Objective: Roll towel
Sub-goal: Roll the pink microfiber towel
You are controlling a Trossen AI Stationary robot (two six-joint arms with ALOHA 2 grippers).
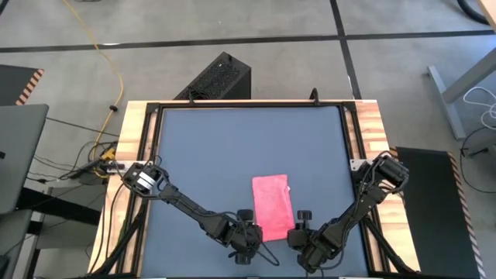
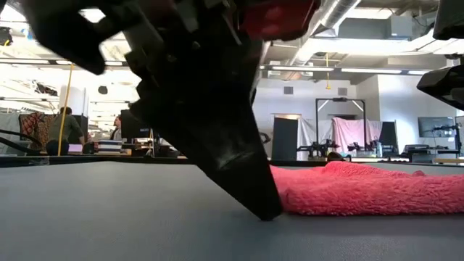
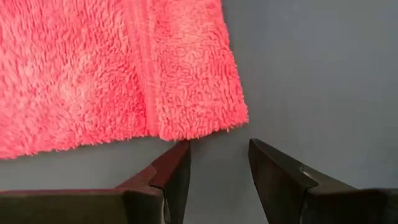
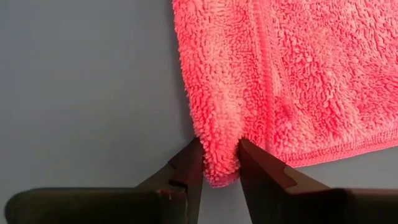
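Two grippers at near corners of pink towel [image 1: 273,205] on grey table [image 1: 232,147]. Left gripper [image 3: 217,163] open, just off cloth. Right gripper [image 4: 219,163] pinching towel corner.

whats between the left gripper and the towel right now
Only bare grey table. In the left wrist view the left gripper stands open just short of the towel corner, not gripping it. The right gripper already pinches its corner.

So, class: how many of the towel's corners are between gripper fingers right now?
1. The right gripper pinches one near corner of the towel; the left gripper stands open just off the other near corner.
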